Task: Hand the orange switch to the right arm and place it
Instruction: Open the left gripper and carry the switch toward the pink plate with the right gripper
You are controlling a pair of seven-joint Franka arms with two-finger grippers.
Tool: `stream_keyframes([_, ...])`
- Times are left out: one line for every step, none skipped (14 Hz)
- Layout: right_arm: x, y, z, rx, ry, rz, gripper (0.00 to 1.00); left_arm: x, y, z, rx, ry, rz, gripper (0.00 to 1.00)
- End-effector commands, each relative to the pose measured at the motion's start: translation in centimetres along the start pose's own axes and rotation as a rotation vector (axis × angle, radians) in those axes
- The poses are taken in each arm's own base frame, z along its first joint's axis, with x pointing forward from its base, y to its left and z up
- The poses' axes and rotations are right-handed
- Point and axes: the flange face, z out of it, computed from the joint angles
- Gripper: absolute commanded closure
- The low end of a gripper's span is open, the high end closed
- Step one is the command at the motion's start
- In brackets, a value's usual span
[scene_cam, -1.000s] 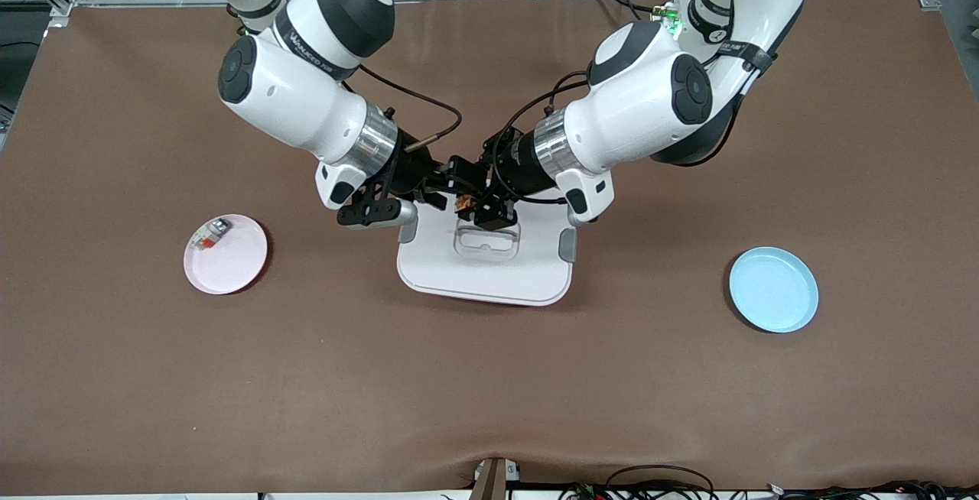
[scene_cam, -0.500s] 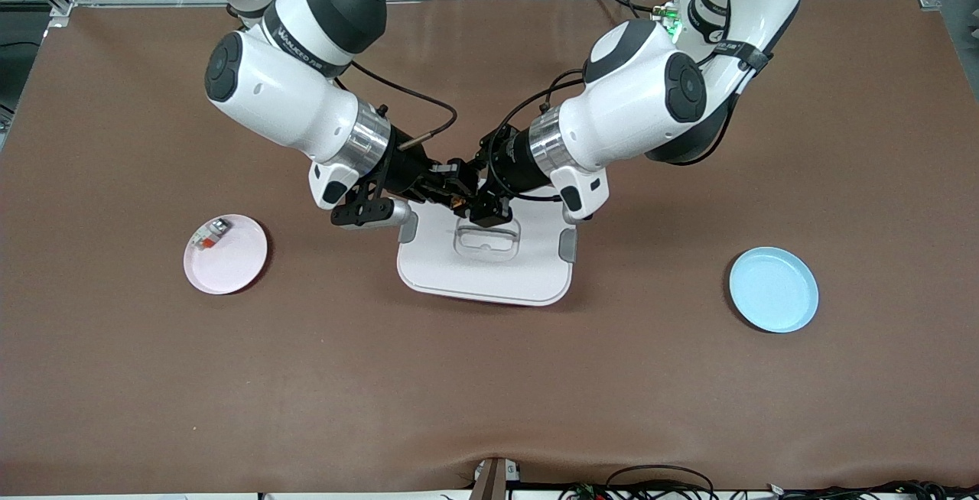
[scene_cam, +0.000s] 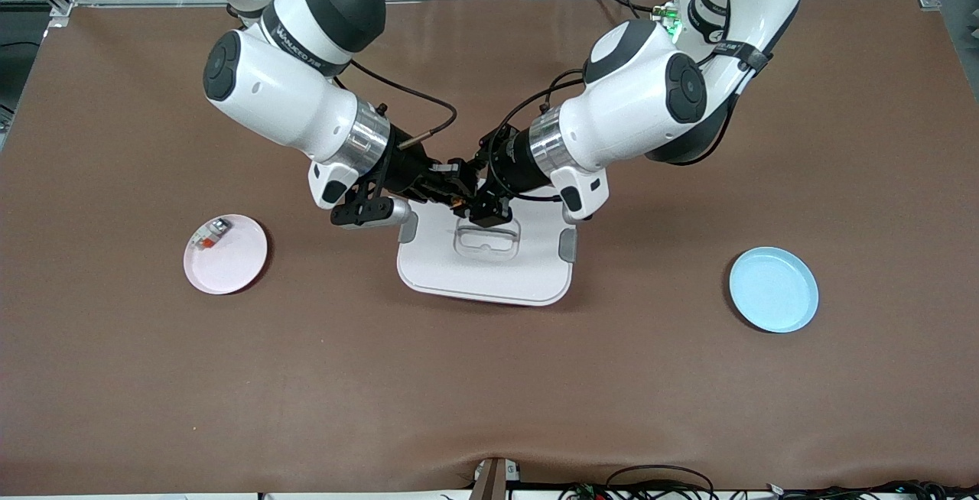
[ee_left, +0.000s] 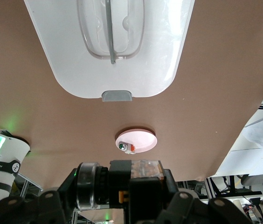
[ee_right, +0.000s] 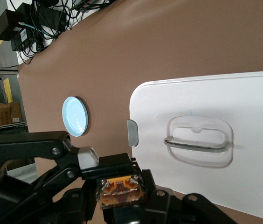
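The orange switch [scene_cam: 461, 200], a small black block with an orange middle, hangs in the air over the edge of the white lid [scene_cam: 489, 278] that lies farther from the front camera. Both grippers meet on it. My left gripper [scene_cam: 471, 206] has its fingers against the switch [ee_left: 141, 179], which fills the space between its jaws. Coming from the other end, my right gripper [scene_cam: 451, 191] is shut on the same switch [ee_right: 121, 191], whose orange face with metal contacts shows between its fingers.
A pink plate [scene_cam: 233, 267] toward the right arm's end holds a white-and-grey piece [scene_cam: 212, 234] with a red patch. A light blue plate [scene_cam: 773, 290] lies toward the left arm's end. The white lid has a clear handle [scene_cam: 486, 241] in its middle.
My right gripper has closed onto the switch that the left gripper holds. Both hands shifted a little toward the right arm's end a second ago.
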Motion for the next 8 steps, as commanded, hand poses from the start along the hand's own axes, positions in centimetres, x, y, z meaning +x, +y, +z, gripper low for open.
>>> stream_keyframes([0.6,0.7,0.0,-0.007,-0.019,0.006,1.0,-1.3,0.1,-2.1,-0.036,-0.012,0.035,0.0])
stream_keyframes([0.5,0.8,0.0,-0.016,-0.032,0.005,1.0,-1.3,0.2,-2.8,-0.045,-0.01,0.051,0.0])
stream_keyframes([1.1,1.4,-0.8,-0.022,-0.034,0.011,1.0,-1.5,0.3,-3.8,-0.06,-0.004,0.07,0.0])
stream_keyframes([1.4,1.7,-1.3,-0.033,-0.052,0.01,1.0,-1.1,0.6,-4.5,-0.074,0.009,0.088,0.0])
stream_keyframes([1.6,2.2,-1.9,-0.051,-0.075,0.007,1.0,-0.4,1.3,-5.5,-0.096,0.033,0.108,0.0])
stream_keyframes([2.1,3.0,-2.8,-0.06,-0.092,-0.018,1.0,-0.2,1.5,-6.4,-0.118,0.065,0.14,0.0])
stream_keyframes([2.3,3.9,-3.7,-0.074,-0.128,-0.055,1.0,0.2,1.8,-6.8,-0.136,0.107,0.172,0.0])
stream_keyframes([2.8,5.1,-4.7,-0.087,-0.16,-0.088,1.0,1.1,2.4,-7.7,-0.158,0.153,0.203,0.0])
